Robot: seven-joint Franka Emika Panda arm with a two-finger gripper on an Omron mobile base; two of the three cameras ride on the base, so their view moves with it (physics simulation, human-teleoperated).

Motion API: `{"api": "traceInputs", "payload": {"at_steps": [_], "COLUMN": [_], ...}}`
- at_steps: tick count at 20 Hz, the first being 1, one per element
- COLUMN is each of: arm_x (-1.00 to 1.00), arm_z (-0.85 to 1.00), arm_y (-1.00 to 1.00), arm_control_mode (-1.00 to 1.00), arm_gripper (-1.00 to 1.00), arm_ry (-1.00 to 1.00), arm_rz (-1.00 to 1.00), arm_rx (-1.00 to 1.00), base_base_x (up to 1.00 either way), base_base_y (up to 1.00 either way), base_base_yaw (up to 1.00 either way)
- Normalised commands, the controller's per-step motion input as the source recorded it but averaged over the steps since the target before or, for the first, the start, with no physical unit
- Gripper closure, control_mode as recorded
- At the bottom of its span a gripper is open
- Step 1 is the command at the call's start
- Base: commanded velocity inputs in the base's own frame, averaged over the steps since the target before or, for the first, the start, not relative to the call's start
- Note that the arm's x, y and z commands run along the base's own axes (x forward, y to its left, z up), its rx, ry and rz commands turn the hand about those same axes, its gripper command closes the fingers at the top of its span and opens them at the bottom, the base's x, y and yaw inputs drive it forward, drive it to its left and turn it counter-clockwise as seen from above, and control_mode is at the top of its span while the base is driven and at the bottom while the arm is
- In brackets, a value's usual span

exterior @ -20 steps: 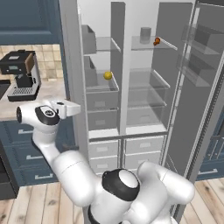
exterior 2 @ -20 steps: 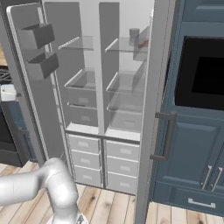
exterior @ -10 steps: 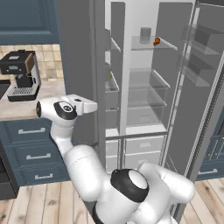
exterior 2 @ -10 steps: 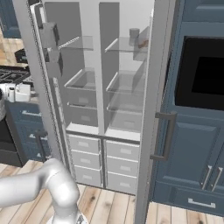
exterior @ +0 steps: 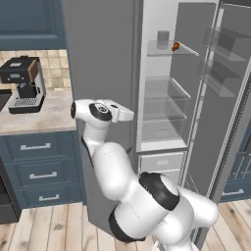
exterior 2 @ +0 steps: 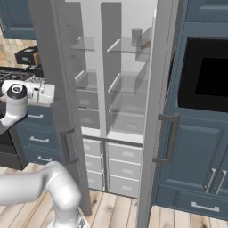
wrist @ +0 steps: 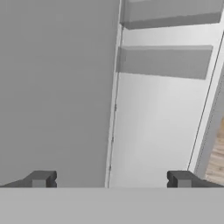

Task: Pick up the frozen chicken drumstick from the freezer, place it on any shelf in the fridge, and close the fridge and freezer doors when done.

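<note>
The frozen chicken drumstick [exterior: 175, 46] lies on the fridge's [exterior: 164, 108] top glass shelf beside a grey cylinder [exterior: 163, 39]; the right base view shows the drumstick [exterior 2: 145, 44] faintly. The freezer door [exterior: 100, 73] has swung about halfway across the freezer [exterior 2: 84, 89], hiding it in the left base view. My gripper [exterior: 123, 114] rests against that door's outer face, open with nothing between its fingers; the hand view has the gripper [wrist: 111, 179] facing the flat grey door and its edge. The fridge door [exterior: 220, 108] stands wide open on the right.
A coffee machine [exterior: 23, 83] sits on the counter [exterior: 46, 117] to the left, above blue drawers [exterior: 41, 166]. A dark wall oven [exterior 2: 207, 73] in blue cabinets is right of the unit. The freezer door's handle [exterior 2: 67, 144] and the fridge door's handle [exterior 2: 168, 138] stick out.
The freezer door has swung from wide open to about half shut, with my hand moving right along with it. The freezer shelves and yellow ball are now hidden behind it.
</note>
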Motion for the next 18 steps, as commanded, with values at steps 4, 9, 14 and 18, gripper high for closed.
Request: {"api": "traceInputs", "payload": {"at_steps": [4, 9, 14, 18], "arm_x": [0.35, 0.67, 0.75, 0.79], "arm_z": [0.0, 0.0, 0.0, 0.0], "arm_y": [-0.92, -0.57, -0.1, 0.0], "arm_control_mode": [-1.0, -1.0, -1.0, -1.0], "arm_gripper": [-1.0, -1.0, -1.0, -1.0], "arm_ry": [-0.06, -0.11, -0.03, 0.0], "arm_rz": [-0.07, 0.0, 0.0, 0.0], "arm_rx": [0.13, 0.1, 0.01, 0.0], "base_base_x": [0.0, 0.0, 0.0, 0.0], "base_base_y": [0.0, 0.0, 0.0, 0.0], "base_base_yaw": [0.0, 0.0, 0.0, 0.0]}}
